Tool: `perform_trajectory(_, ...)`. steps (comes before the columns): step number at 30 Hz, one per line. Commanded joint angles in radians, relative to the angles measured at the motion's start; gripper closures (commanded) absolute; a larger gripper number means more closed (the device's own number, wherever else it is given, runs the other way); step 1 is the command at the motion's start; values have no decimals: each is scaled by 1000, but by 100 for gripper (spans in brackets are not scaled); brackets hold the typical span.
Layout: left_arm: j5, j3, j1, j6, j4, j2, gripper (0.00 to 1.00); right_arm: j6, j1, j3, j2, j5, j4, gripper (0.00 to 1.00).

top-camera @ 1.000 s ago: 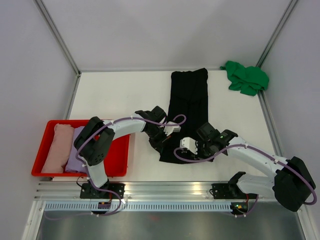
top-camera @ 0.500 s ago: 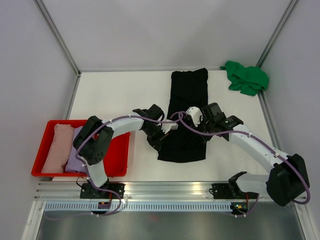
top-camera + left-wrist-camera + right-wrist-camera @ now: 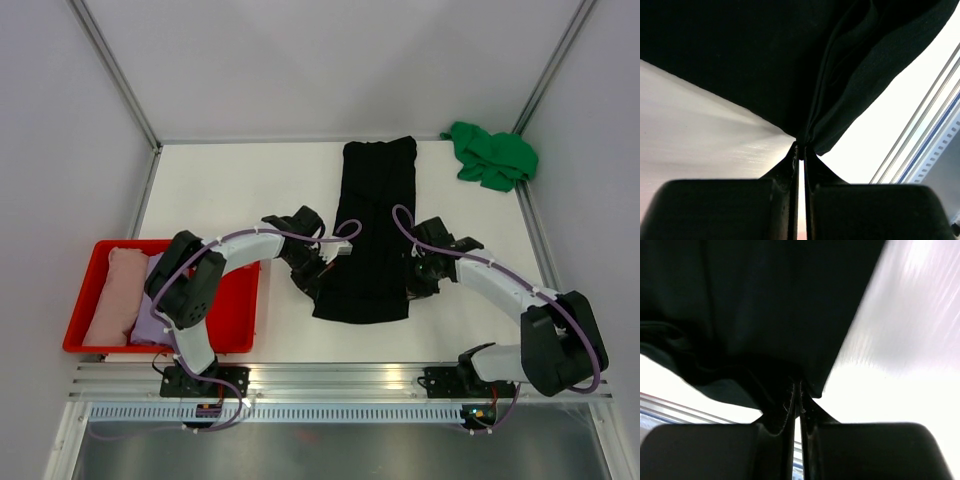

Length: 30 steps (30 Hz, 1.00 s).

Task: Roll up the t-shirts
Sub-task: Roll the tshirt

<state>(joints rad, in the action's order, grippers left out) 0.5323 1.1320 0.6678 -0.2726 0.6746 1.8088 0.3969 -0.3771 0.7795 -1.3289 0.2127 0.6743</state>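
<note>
Long black soft-cloth t-shirt is folded lengthwise into a narrow strip. It lies flat on the white desk, running from the middle of the far edge toward the near edge.

The left jaws are pinched shut on the strip's left side, close to its near end. The wrist view shows the tips closed on a gathered fold of black cloth. The right jaws are likewise closed tight on the right side, with a ridge of cloth caught at the tips.

Judgement: gripping both sides at the near end should let that end turn over evenly, so the roll starts straight. No roll is formed yet.

Crumpled bright green t-shirt sits at the far right corner, well apart; probably next in line.

Red plastic tray sits at the near left edge. It holds a pale pink rolled tee and a lavender rolled tee side by side, touching. These read as finished pieces.
</note>
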Motion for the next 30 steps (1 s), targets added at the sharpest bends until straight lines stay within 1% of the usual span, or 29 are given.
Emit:
perform_trajectory(1, 6, -8, -10, 15, -15, -54, 98, 165, 3, -31, 8, 17, -148, 92)
perform_trajectory(4, 18, -14, -10, 4, -15, -66, 98, 126, 3, -25, -18, 25, -208, 93)
perform_trajectory(7, 18, -11, -10, -7, -13, -66, 98, 102, 4, -26, -59, 95, -245, 95)
perform_trajectory(10, 18, -6, -10, -11, -12, -66, 98, 89, 6, -88, -64, 181, -300, 97)
perform_trajectory(11, 23, -5, -10, -13, -12, -68, 98, 88, 6, -124, -61, 194, -301, 99)
perform_trajectory(14, 35, -1, -10, -11, -12, -68, 98, 72, 6, -190, -30, 247, -295, 100)
perform_trajectory(19, 51, 2, -10, -11, -9, -68, 98, 74, 4, -230, 42, 281, -234, 100)
perform_trajectory(21, 49, 6, -10, -17, -6, -65, 98, 77, 6, -246, 43, 283, -187, 100)
perform_trajectory(25, 49, 17, -10, -27, -3, -60, 98, 86, 6, -273, 39, 258, -159, 100)
perform_trajectory(27, 48, 21, -10, -31, 2, -60, 98, 102, 4, -270, 28, 252, -142, 100)
perform_trajectory(30, 46, 22, -10, -45, 11, -62, 98, 118, 4, -250, 7, 237, -72, 100)
